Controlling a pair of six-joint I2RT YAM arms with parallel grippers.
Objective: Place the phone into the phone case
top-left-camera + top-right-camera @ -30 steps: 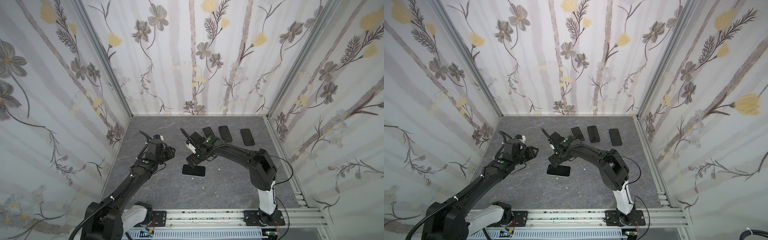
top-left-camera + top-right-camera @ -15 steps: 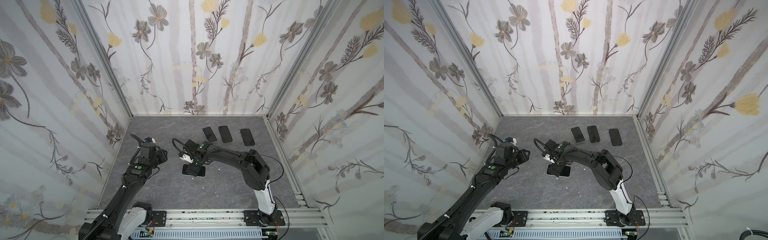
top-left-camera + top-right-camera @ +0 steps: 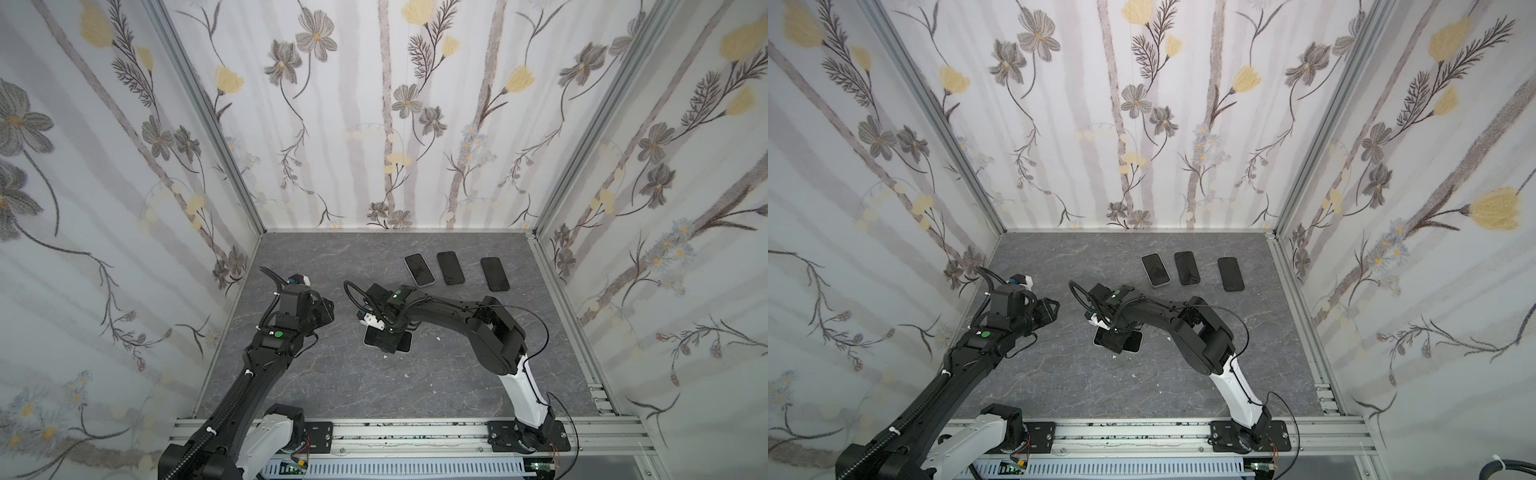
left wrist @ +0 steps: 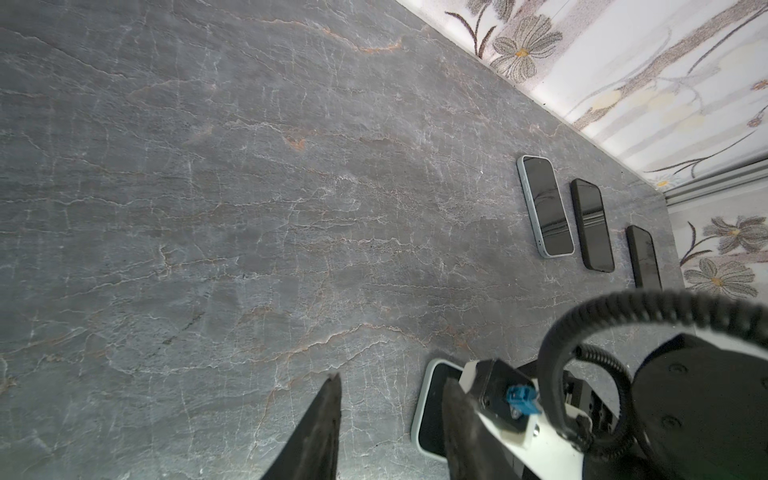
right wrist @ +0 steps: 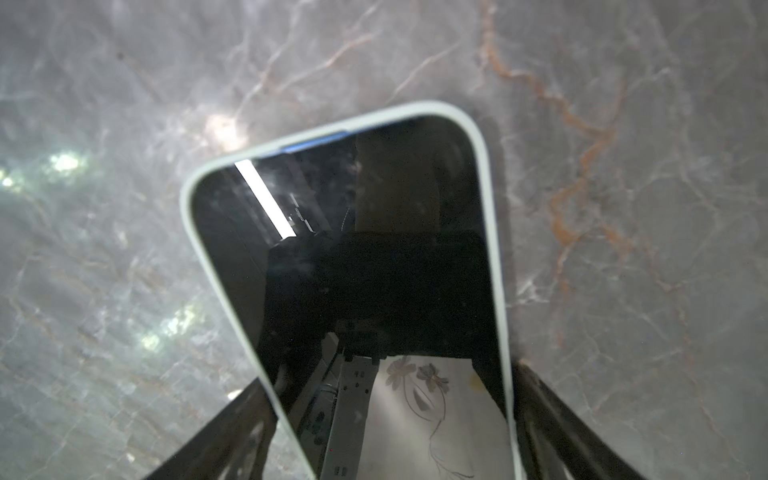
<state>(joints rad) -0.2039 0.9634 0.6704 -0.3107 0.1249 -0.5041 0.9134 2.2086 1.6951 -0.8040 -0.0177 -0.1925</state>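
The phone (image 5: 345, 266), screen up, lies on the grey table inside a pale phone case (image 5: 492, 232). A thin blue strip of the phone's side shows above the case's rim at the far end. In both top views the phone (image 3: 405, 340) (image 3: 1134, 342) sits mid-table, mostly covered by my right gripper (image 3: 385, 340) (image 3: 1115, 340). This right gripper (image 5: 388, 376) straddles the cased phone, one finger against each long edge. My left gripper (image 3: 330, 311) (image 4: 390, 382) hovers to the left, partly open and empty. From the left wrist view the case (image 4: 420, 409) lies just past one finger.
Three more dark phones (image 3: 419, 270) (image 3: 450, 268) (image 3: 494, 274) lie in a row at the back right of the table. Small white crumbs (image 3: 436, 338) dot the surface near the right arm. Floral walls close in three sides.
My right gripper has come down over the phone and its jaws have narrowed onto the case's edges. The left arm has drawn back to the left.
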